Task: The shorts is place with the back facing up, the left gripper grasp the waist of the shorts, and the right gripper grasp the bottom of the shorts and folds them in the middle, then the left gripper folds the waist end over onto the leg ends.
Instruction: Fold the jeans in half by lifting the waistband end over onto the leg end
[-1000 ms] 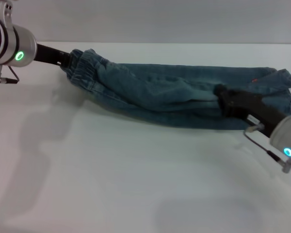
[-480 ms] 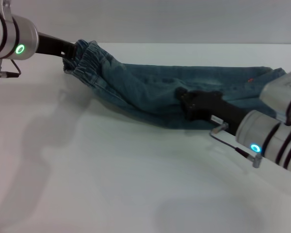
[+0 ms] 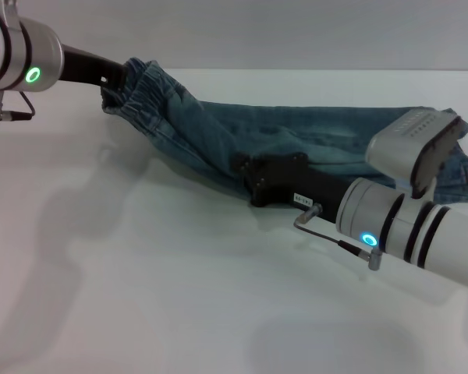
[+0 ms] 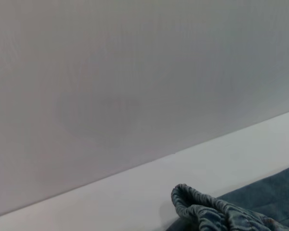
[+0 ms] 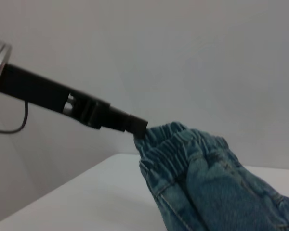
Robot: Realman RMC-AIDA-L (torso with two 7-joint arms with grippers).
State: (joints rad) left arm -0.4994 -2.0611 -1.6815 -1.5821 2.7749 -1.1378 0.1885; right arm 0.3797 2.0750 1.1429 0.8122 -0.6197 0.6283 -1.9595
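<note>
L gripper (image 5: 137,127) pinching waist of the shorts (image 5: 183,144), right-wrist and head views.

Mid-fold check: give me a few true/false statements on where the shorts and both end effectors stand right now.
1. The left end effector holds the waistband lifted off the table. True.
2. The shorts are already folded waist over legs into a short stack. False: they lie stretched in a long strip across the table, with only the waist end raised.
3. The right end effector is over the middle of the shorts. True, at the near edge of the denim.
4. The left arm's ring glows blue. False: it glows green; the blue light is on the right arm.
5. The shorts hang over the table edge. False: they rest on the tabletop.
</note>
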